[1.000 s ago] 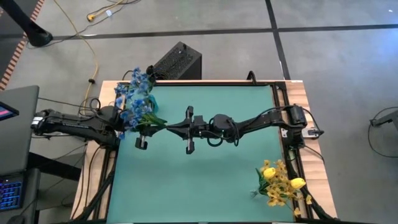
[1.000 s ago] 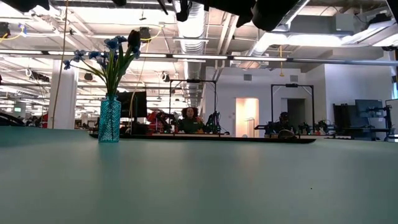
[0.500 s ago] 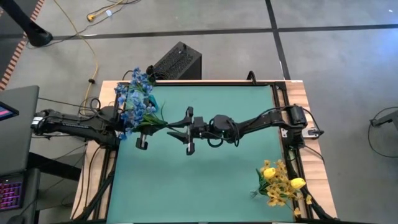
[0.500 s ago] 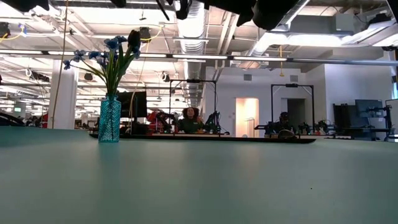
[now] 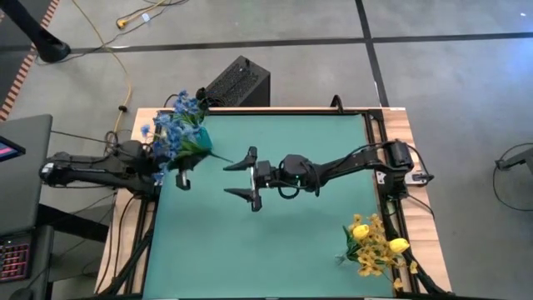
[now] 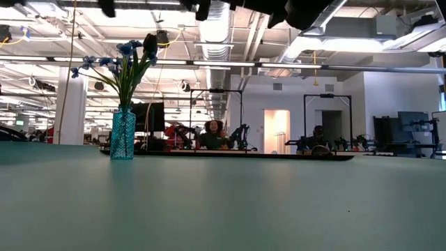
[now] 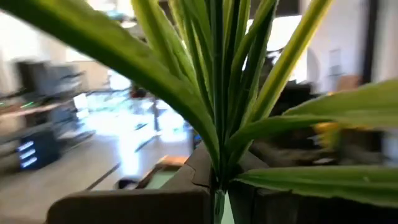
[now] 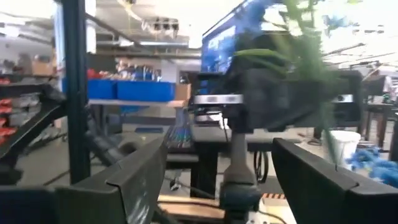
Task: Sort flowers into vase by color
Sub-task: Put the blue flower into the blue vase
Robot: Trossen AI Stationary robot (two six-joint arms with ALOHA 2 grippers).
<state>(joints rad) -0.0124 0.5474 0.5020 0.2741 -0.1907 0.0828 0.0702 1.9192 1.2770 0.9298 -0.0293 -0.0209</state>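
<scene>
A blue flower sprig (image 5: 171, 140) with long green leaves (image 7: 211, 93) is up in the air at the table's left side, and my left gripper (image 5: 185, 167) is shut on it. My right gripper (image 5: 243, 176) stands open just right of it, over the table's middle, with nothing between its fingers (image 8: 140, 177). A turquoise vase (image 6: 122, 134) stands on its base near the far left corner and holds blue flowers (image 6: 122, 59). Yellow flowers (image 5: 373, 243) stand at the near right corner. My left gripper pinches the sprig's thin green stem (image 7: 217, 198) between its two fingers, just below where the leaves fan out. The fingers come about level from the table's left. The sprig is lifted clear of the table, its leaves and blossoms spreading beyond the fingers.
A black box (image 5: 237, 82) sits on the floor beyond the far edge. Dark frame rails (image 5: 376, 133) run along the table's right side. The green table top (image 5: 283, 242) lies bare between the two flower groups. People sit in the room behind (image 6: 210, 132).
My right gripper has opened and let go of the sprig, staying where it was. My left gripper has drawn back toward the table's left edge and carried the sprig with it, away from the right fingers.
</scene>
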